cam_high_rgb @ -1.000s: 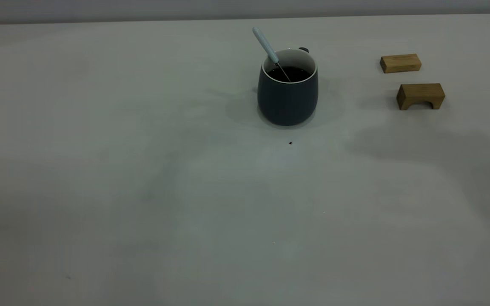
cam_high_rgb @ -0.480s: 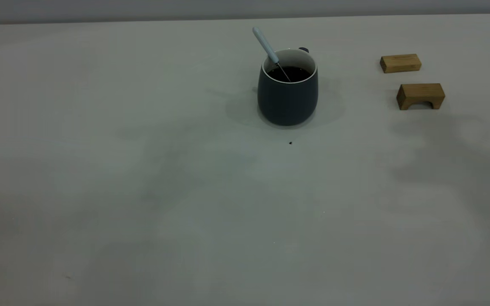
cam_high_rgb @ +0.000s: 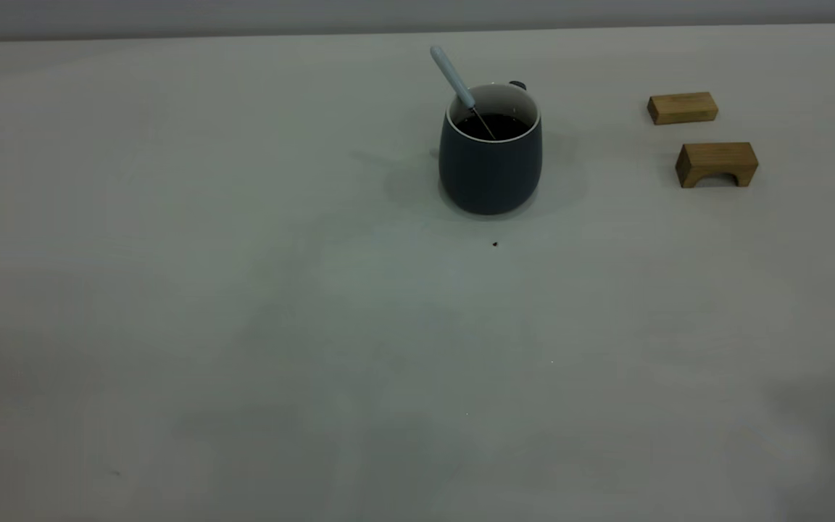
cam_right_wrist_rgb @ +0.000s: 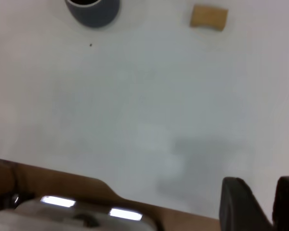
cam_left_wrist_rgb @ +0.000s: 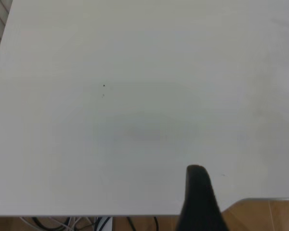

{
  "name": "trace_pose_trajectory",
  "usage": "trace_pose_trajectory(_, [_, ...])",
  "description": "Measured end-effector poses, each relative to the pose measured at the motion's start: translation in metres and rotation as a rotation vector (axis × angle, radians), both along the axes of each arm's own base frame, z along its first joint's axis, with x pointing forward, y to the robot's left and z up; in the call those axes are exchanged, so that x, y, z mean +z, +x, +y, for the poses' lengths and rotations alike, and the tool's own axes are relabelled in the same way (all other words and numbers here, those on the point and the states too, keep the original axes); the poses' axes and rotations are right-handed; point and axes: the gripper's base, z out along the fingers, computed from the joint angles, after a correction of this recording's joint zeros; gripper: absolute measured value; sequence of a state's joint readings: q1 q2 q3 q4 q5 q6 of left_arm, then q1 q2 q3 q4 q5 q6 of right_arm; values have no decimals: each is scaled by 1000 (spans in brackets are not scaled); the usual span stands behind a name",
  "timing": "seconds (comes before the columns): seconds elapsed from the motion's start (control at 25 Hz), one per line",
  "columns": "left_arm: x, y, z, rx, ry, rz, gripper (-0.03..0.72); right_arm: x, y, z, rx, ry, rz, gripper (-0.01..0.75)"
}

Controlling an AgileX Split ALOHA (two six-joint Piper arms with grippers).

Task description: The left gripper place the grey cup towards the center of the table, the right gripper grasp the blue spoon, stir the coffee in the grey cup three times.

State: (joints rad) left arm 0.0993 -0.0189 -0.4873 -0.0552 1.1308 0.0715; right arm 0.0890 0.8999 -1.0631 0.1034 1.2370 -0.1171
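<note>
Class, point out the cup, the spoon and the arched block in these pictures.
cup (cam_high_rgb: 490, 174), exterior view, on its dark outer wall.
spoon (cam_high_rgb: 451, 75), exterior view, on its pale blue handle.
arched block (cam_high_rgb: 716, 154), exterior view, on its front face above the arch.

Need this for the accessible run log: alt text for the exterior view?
A rounded dark grey cup of dark coffee stands on an off-white table, a pale-blue-handled metal spoon leaning inside. Two tan wooden blocks, one arched, sit toward the view's right; no arm shows.
</note>
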Motion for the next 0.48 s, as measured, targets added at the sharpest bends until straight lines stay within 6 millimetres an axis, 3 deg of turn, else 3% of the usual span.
trace_pose_trajectory(0.24, [0,0,0,0,0,0,585,-18,-81,-12,-3,-51,-177,226])
trace_pose_trajectory(0.48, [0,0,0,-1,1,0,585,-60,-120,-15,-22,-18,-221,230])
